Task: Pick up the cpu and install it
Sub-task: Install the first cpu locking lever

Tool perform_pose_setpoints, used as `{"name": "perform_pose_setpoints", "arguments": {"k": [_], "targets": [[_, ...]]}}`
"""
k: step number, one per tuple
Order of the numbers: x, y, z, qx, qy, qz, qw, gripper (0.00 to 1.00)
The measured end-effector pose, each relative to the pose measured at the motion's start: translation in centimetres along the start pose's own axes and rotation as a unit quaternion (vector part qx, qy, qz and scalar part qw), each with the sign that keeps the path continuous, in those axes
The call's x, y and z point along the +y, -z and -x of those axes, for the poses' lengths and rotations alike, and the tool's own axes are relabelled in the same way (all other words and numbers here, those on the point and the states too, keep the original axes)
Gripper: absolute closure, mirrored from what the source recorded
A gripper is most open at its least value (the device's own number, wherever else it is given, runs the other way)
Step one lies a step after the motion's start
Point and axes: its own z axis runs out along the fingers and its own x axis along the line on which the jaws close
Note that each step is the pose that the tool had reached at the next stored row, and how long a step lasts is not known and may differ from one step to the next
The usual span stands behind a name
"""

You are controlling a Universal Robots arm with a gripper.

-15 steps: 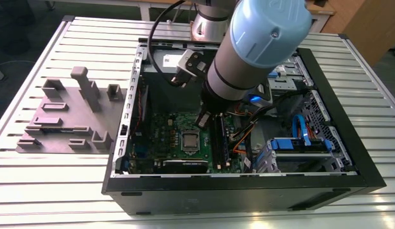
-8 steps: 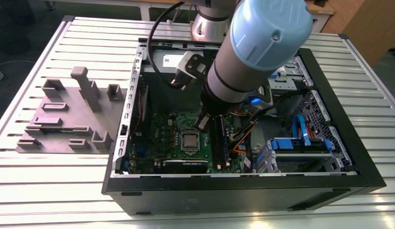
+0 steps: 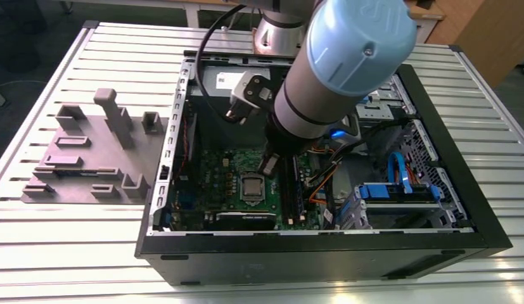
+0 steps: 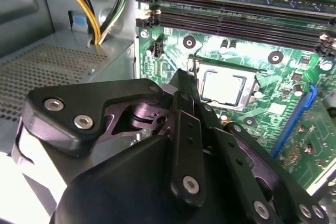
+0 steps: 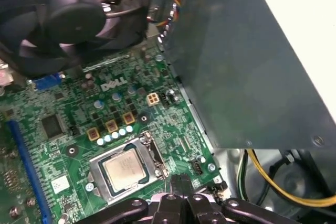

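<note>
In the second wrist view, the black linkage of the pincer (image 4: 182, 75) is nearest the camera. Its fingers are drawn together with nothing between them. Just past the fingertips (image 5: 180, 180) the cpu (image 4: 223, 86) lies flat in its socket on the green motherboard (image 4: 294, 103), silvery top up and a metal frame around its edges. The pincer tip is just beside the socket's edge and apart from the chip. Beyond the socket run the long dark memory slots (image 4: 236, 19), and a blue expansion slot (image 4: 294, 121) lies to one side. Further off, yellow wires (image 4: 92, 14) curve down beside a grey perforated metal wall (image 4: 42, 72). In the first wrist view a dark case fan (image 5: 68, 19) sits past the far edge of the board, and the large grey power supply box (image 5: 252, 66) rises beside it.

In the exterior view the black computer case (image 3: 329, 256) lies on its side with the open side up and its near wall closest to the camera. The arm (image 3: 346, 57) reaches down into it over the board. Blue cables and brackets (image 3: 401, 187) fill the case toward the exterior view's right. To the exterior view's left of the case stands a purple-grey plastic tray (image 3: 84, 158) with raised blocks. Both rest on the slatted metal tabletop (image 3: 59, 253).
</note>
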Motion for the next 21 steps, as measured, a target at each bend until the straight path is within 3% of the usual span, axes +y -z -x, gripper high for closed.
{"name": "perform_pose_setpoints", "arguments": {"k": [2,17,21], "targets": [[-0.01,0.01,-0.05,0.0023,0.009,0.0017,0.99996,0.90],[-0.27,-0.08,-0.05,0.0024,0.011,0.0012,0.99993,0.90],[-0.28,-0.13,-0.07,0.0081,0.037,0.0059,0.99926,0.90]]}}
